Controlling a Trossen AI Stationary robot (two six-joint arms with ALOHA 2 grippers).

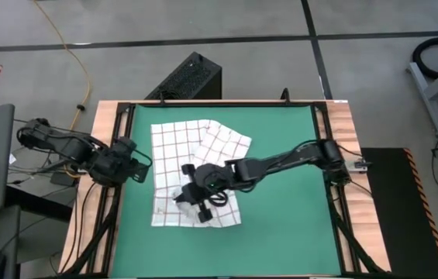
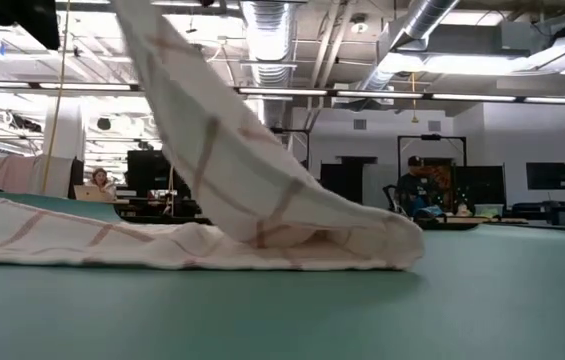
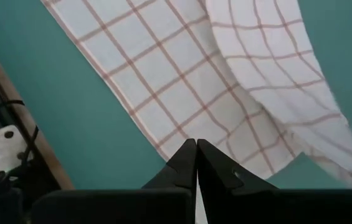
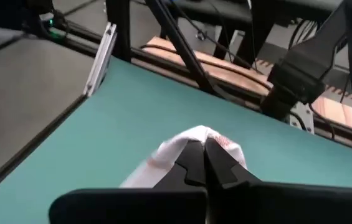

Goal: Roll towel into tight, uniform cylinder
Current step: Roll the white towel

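Note:
The towel (image 1: 203, 155), white with a grid of thin red lines, lies partly flat on the green mat (image 1: 288, 217), left of centre. One part of it is lifted and rises steeply in the low view as a towel strip (image 2: 212, 130). My right gripper (image 1: 190, 194) reaches in from the table's right side over the towel's near half and is shut on the cloth. My left gripper (image 3: 196, 149) is shut and holds nothing. It hangs high above the mat's left edge (image 1: 137, 167), looking down on the towel's left border (image 3: 132, 106). My right gripper pinches a bunched bit of the towel (image 4: 195, 138) between its two fingers; edge or fold, I cannot tell. The fingers slant down from the table's right side. The held part is lifted clear, and cloth runs down from it to the rest on the mat (image 2: 292, 240).
A black box (image 1: 187, 77) stands on the floor beyond the table's far edge. A black frame and wooden rim (image 1: 335, 124) border the mat. Bare mat shows on the right (image 1: 296, 178) and along the near side. A person (image 2: 417, 185) sits in the room behind.

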